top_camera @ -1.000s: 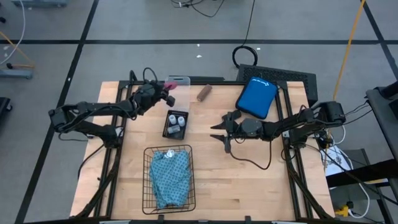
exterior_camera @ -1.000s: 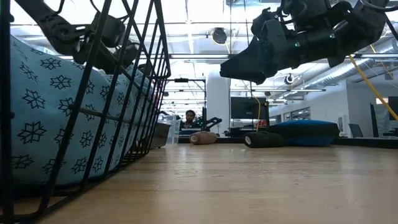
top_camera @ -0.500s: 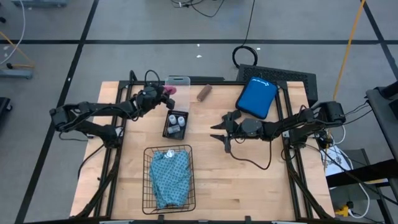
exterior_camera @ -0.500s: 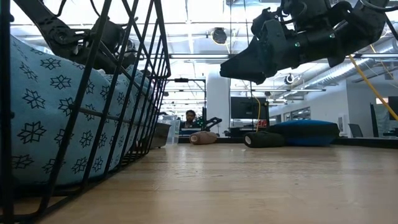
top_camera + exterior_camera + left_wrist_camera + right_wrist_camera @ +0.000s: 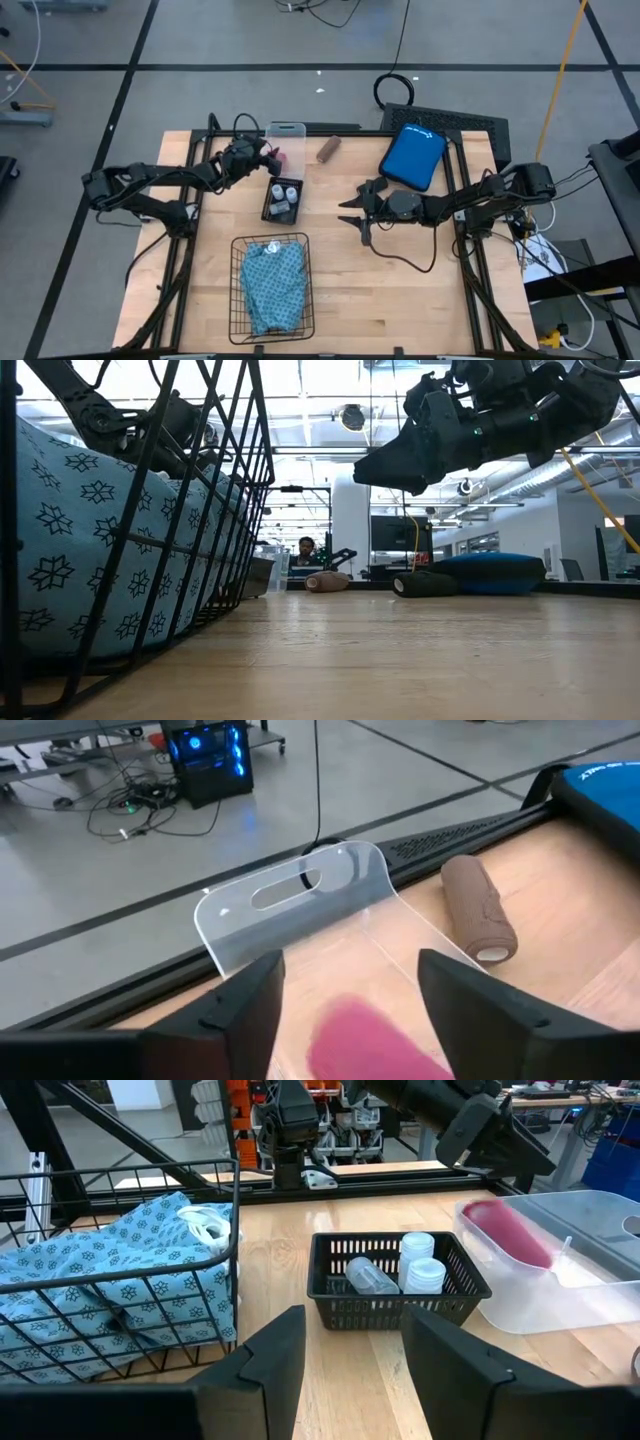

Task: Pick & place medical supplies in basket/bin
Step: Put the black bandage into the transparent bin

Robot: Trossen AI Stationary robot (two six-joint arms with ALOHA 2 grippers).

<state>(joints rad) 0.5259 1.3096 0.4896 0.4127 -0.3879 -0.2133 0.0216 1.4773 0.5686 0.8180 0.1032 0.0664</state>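
The pink roll (image 5: 375, 1042) is dropping into the clear plastic box (image 5: 300, 900) at the table's far side; in the right wrist view the pink roll (image 5: 505, 1230) is not yet at rest on the box floor. My left gripper (image 5: 266, 157) hangs open just above the roll, one finger on either side, apart from it. My right gripper (image 5: 346, 212) hovers open over the table's middle with nothing between its fingers. The brown roll (image 5: 327, 150) lies on the wood beside the box. White-capped vials (image 5: 420, 1270) sit in a small black tray (image 5: 283, 198). The teal cloth (image 5: 272, 285) fills the wire basket (image 5: 237, 290).
A blue pouch (image 5: 413, 156) lies at the far right on the wood. Bare wood stretches between the basket and my right arm. A cable (image 5: 400, 262) loops on the table under the right arm. A person (image 5: 305, 548) sits far behind the table.
The pink roll, up at my left gripper's fingertips a second ago, has gone down and is now dropping into the clear box. My left gripper has dipped slightly toward the box. My right arm has kept still.
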